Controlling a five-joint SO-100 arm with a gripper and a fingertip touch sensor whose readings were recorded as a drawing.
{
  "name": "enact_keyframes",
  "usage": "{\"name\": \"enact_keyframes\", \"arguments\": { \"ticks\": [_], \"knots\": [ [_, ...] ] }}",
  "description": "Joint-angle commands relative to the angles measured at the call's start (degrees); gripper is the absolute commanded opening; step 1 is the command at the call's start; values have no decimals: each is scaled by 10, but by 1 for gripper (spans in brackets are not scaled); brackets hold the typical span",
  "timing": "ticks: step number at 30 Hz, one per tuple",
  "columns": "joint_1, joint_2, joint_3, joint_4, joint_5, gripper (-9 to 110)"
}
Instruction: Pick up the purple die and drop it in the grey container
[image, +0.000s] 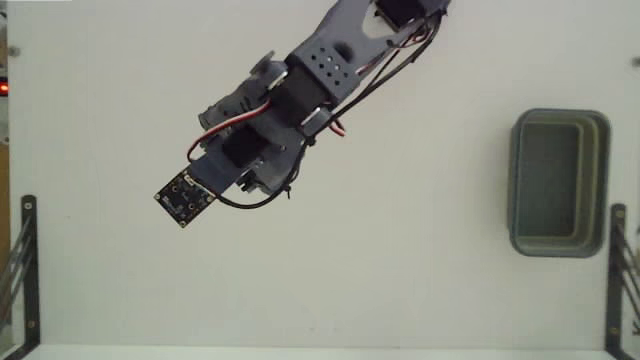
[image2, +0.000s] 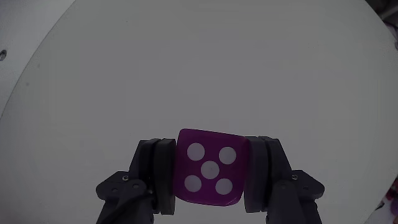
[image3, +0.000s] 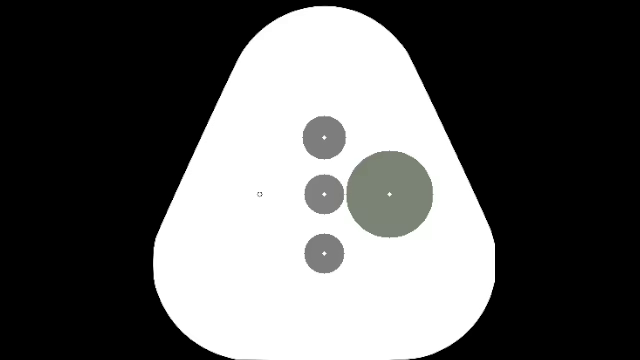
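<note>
Magenta-purple fills the lower middle of the wrist view: the purple die sits squarely between the two dark fingers of the pincer, its five-pip face turned to the camera. Both pads press against opposite sides of the cube, so the pincer is clamped on the die. Behind it is only the pale surface, well below the die, which is lifted clear of it. The grey container does not show in this view.

In the fixed view, which looks down from above, the arm reaches in from the top edge and slants toward the lower left. The die and the fingertips are hidden beneath the arm's body, near the small black circuit board at its lower-left end. The grey container stands at the right side of the white surface, well apart from the arm, its long axis running up and down the picture and its inside apparently empty.

The coming move turns on that gap: the container lies far to the right of the pincer in the fixed view, so the carry will likely need a wide sweep rightward before the fingers let go over the tub.
</note>
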Motion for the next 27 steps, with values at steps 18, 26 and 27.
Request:
{"name": "enact_keyframes", "arguments": {
  "ticks": [18,26,27],
  "knots": [
    [-35,20,-19,3,3,61],
    [-99,26,-4,-6,3,61],
    [-110,27,-2,-7,3,61]
  ]
}}
